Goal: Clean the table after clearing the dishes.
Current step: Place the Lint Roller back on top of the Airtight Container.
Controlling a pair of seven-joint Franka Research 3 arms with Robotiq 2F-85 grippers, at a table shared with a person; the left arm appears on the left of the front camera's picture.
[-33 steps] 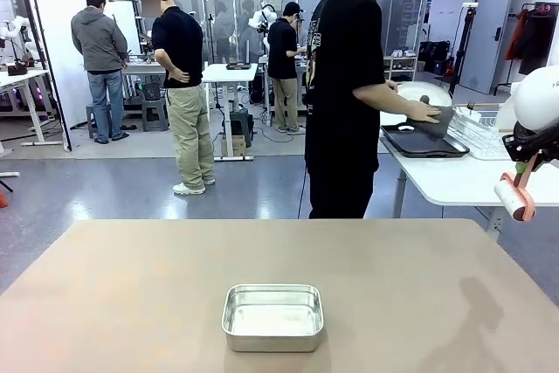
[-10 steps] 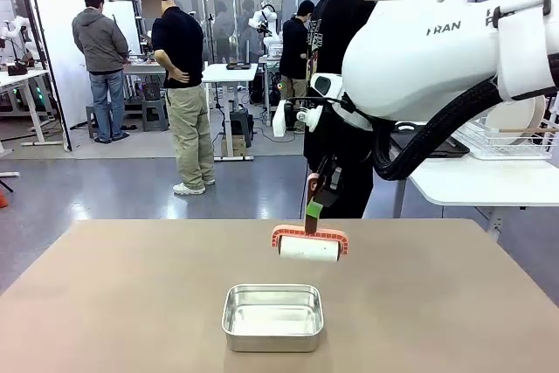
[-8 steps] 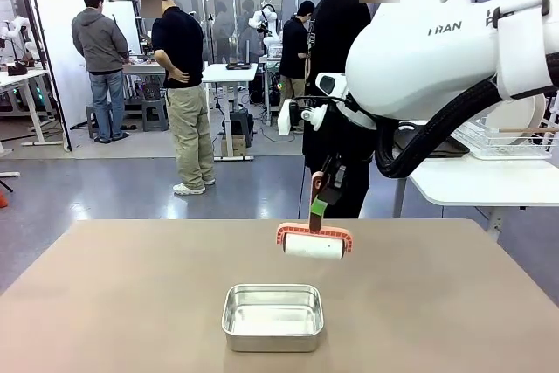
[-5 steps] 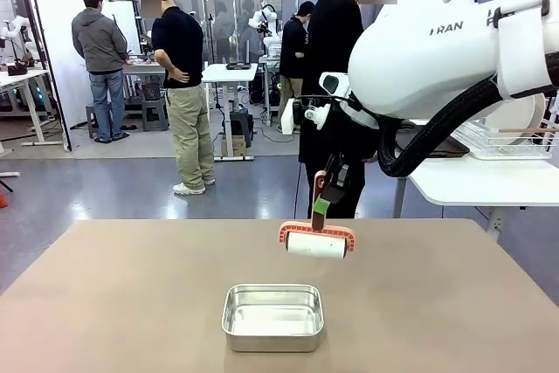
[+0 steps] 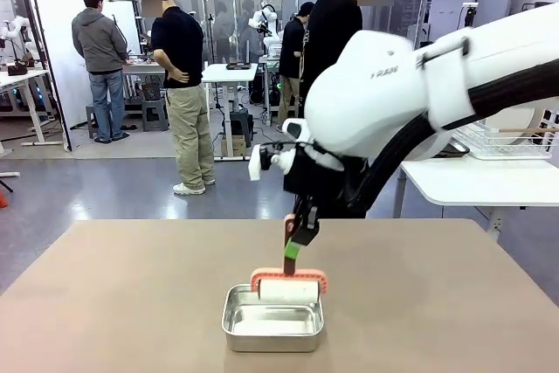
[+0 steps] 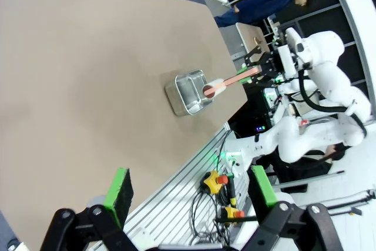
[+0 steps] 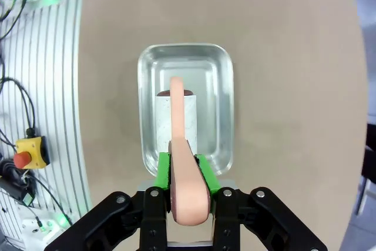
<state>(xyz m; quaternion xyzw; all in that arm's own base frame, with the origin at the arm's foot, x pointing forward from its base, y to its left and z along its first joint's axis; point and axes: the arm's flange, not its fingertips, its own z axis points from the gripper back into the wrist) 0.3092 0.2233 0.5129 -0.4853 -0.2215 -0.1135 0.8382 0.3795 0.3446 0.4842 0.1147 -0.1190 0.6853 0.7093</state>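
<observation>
The right gripper [image 7: 188,171] was clamped on the pink handle of the roller [image 5: 287,288], held w/ its white roll just over the steel pan [image 5: 272,319] near the front edge of the table [image 5: 131,294]. The left gripper [image 6: 191,189] stood wide open above the table, holding nothing.

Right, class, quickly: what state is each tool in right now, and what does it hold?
Left tool: open, holding nothing.
Right tool: closed on the pink roller's handle, roller over the steel pan.
</observation>
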